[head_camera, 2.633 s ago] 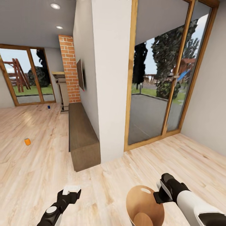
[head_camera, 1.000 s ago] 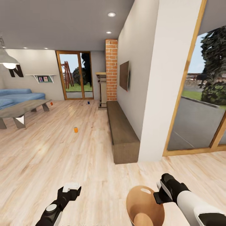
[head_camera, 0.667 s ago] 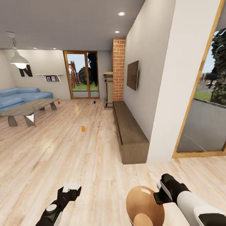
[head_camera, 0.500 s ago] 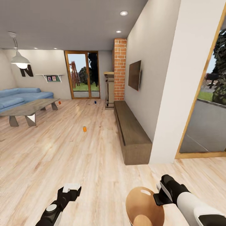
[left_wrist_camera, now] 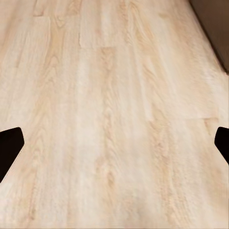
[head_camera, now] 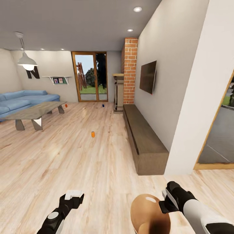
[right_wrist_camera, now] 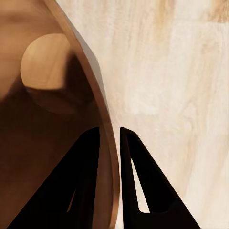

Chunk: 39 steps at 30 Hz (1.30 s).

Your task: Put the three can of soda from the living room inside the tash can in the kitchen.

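Three cans of soda stand on the warm wood floor of the living room ahead in the head view: an orange one [head_camera: 93, 134] in mid-floor, a red-orange one [head_camera: 66, 105] by the coffee table, and a dark blue one [head_camera: 103, 105] near the glass doors. All are far from both grippers. My right gripper [head_camera: 164, 204] is shut on the rim of the tash can [head_camera: 148, 213]; in the right wrist view the gripper [right_wrist_camera: 109, 132] pinches that rim, with the brown inside of the bucket [right_wrist_camera: 43, 95] showing. My left gripper [head_camera: 73, 196] hangs open over bare floor, its fingertips [left_wrist_camera: 10, 147] wide apart.
A long brown bench [head_camera: 144, 141] runs along the right wall under a TV [head_camera: 148, 77]. A white wall corner [head_camera: 201, 97] stands close at right. Further off are the brick fireplace [head_camera: 130, 70], the coffee table [head_camera: 35, 112] and the blue sofa [head_camera: 22, 99] at left.
The whole view has swung from the glass door and wall toward the living room and drawn slightly closer; sofa, table and the red-orange can came into sight. Both grippers keep their pose.
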Motion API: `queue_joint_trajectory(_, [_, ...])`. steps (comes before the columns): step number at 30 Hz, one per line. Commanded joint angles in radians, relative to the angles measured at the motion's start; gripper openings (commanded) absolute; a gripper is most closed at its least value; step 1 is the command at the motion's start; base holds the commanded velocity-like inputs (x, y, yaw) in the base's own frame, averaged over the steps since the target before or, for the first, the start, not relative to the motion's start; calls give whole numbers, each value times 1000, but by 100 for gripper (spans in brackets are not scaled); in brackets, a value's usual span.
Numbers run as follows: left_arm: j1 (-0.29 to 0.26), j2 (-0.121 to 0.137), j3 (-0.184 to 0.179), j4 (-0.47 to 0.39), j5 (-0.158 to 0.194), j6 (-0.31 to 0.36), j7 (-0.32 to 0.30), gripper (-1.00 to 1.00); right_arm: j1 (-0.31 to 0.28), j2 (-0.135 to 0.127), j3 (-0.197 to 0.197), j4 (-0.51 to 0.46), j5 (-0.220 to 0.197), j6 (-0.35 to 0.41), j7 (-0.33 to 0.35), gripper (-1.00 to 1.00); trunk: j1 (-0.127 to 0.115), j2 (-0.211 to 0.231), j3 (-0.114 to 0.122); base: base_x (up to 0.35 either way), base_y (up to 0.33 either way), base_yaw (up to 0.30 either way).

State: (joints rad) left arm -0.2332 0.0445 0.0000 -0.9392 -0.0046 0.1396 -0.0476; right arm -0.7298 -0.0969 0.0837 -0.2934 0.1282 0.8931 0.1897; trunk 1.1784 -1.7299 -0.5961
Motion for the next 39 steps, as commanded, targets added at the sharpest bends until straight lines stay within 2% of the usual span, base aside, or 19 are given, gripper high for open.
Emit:
queue_joint_trajectory(1, [0, 0, 0, 0, 0, 0, 0, 100, 0, 0, -4, 0, -16, 1, 4, -100, 0, 0, -1, 191, 106, 159])
queue_joint_trajectory(39, [0, 0, 0, 0, 0, 0, 0, 100, 1, 0, -4, 2, -16, 1, 3, -100, 0, 0, -3, 160, 39, 10])
